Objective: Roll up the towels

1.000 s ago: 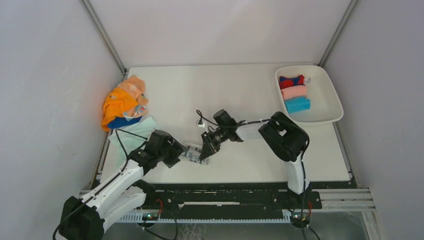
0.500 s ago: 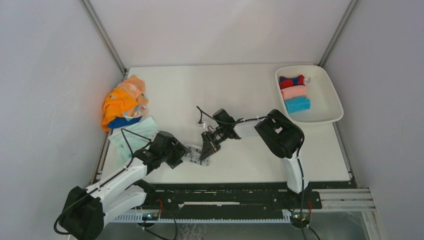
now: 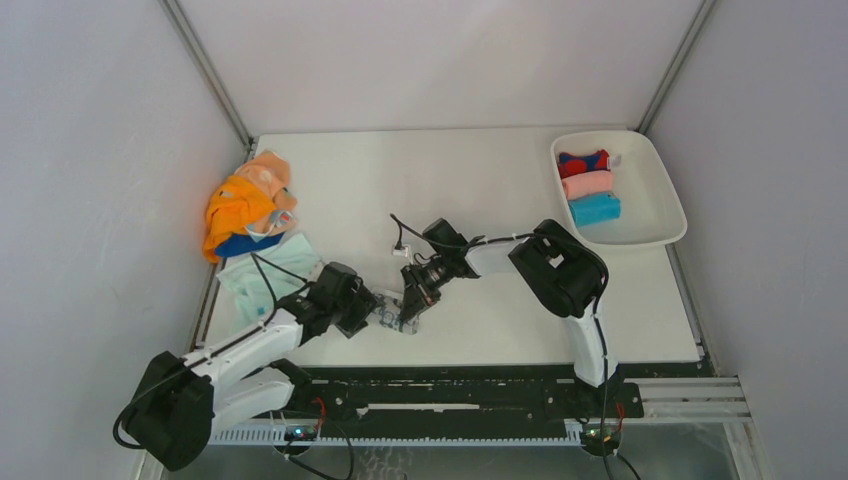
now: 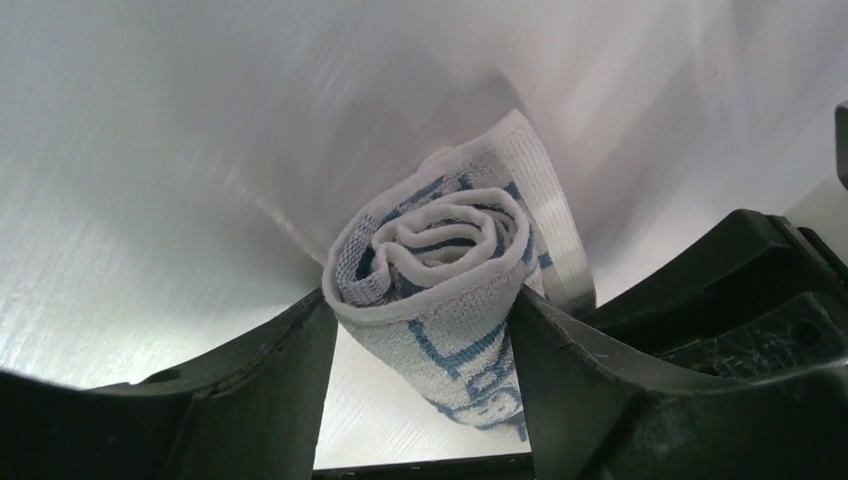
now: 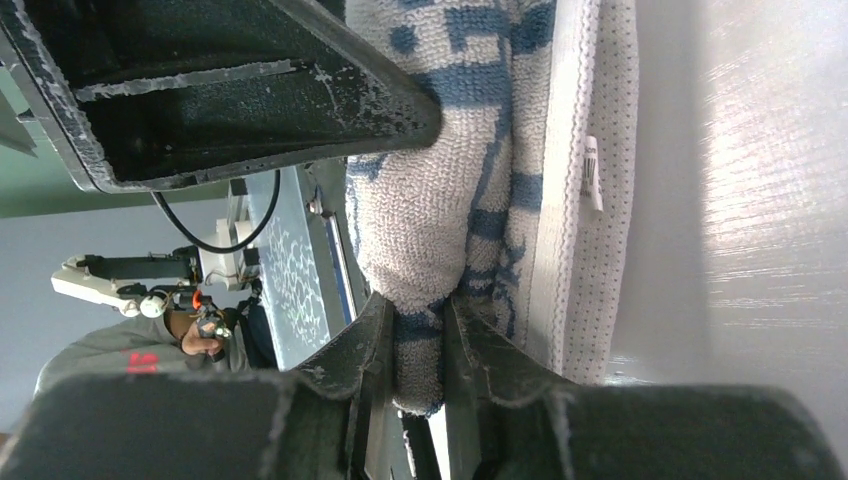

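A white towel with blue print [image 3: 388,312] lies rolled near the table's front edge. The left wrist view shows its spiral end [image 4: 450,250], and my left gripper [image 4: 422,300] is open around the roll, one finger to each side. My right gripper [image 5: 418,320] is shut on a fold of the same towel [image 5: 430,190] at the roll's other end. From above, the left gripper [image 3: 365,308] and the right gripper [image 3: 410,305] meet at the roll. Loose orange [image 3: 238,210], pink [image 3: 268,170] and mint [image 3: 270,268] towels are piled at the left edge.
A white tray [image 3: 655,228] at the back right holds three rolled towels: red-and-blue [image 3: 583,162], pink [image 3: 587,185] and bright blue [image 3: 595,209]. A small white tag on a black cable [image 3: 400,250] hangs by the right wrist. Grey walls close in left and right.
My left arm has dipped a little, bringing its gripper closer to the table. The right gripper has edged slightly left. Both grippers' openings are unchanged.
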You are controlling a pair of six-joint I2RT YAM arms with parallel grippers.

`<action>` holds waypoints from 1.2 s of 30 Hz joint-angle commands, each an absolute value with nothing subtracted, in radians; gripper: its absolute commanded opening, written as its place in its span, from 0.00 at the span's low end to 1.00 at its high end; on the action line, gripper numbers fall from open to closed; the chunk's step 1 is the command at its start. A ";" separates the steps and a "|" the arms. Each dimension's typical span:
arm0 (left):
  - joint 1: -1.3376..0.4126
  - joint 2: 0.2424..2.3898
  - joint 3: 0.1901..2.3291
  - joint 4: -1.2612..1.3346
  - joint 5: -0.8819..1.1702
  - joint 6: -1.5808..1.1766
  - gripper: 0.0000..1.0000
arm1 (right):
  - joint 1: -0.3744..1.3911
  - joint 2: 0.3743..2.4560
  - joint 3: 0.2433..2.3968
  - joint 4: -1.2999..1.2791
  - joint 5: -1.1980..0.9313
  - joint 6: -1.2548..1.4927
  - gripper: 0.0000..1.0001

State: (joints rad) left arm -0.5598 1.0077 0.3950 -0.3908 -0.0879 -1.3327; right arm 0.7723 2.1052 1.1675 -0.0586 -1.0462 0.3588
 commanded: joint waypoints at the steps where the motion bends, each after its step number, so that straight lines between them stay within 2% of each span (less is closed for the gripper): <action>1: -0.569 1.076 0.398 -0.398 -0.139 -1.332 0.66 | 0.815 2.146 1.144 -0.182 -0.885 0.303 0.15; 3: -0.569 1.096 0.394 -0.402 -0.132 -1.328 0.60 | 0.820 2.121 1.134 -0.183 -0.864 0.292 0.18; 5: -0.569 1.105 0.392 -0.411 -0.134 -1.318 0.50 | 0.827 2.079 1.120 -0.173 -0.845 0.278 0.19; 8: -0.568 1.112 0.401 -0.444 -0.144 -1.294 0.43 | 0.844 2.000 1.102 -0.174 -0.789 0.239 0.26; 14: -0.561 1.151 0.470 -0.528 -0.141 -1.216 0.41 | 0.912 1.796 1.036 -0.156 -0.530 0.161 0.48; 19: -0.547 1.203 0.524 -0.567 -0.113 -1.137 0.41 | 1.020 1.636 0.991 -0.139 -0.146 0.078 0.64; 22: -0.541 1.241 0.549 -0.567 -0.077 -1.102 0.41 | 1.101 1.599 0.980 -0.115 0.059 0.016 0.67; 29: -0.540 1.340 0.602 -0.575 -0.015 -1.036 0.42 | 1.273 1.605 0.965 -0.030 0.286 -0.127 0.71; 36: -0.538 1.381 0.631 -0.573 0.010 -1.019 0.44 | 1.361 1.684 0.978 -0.028 0.363 -0.182 0.69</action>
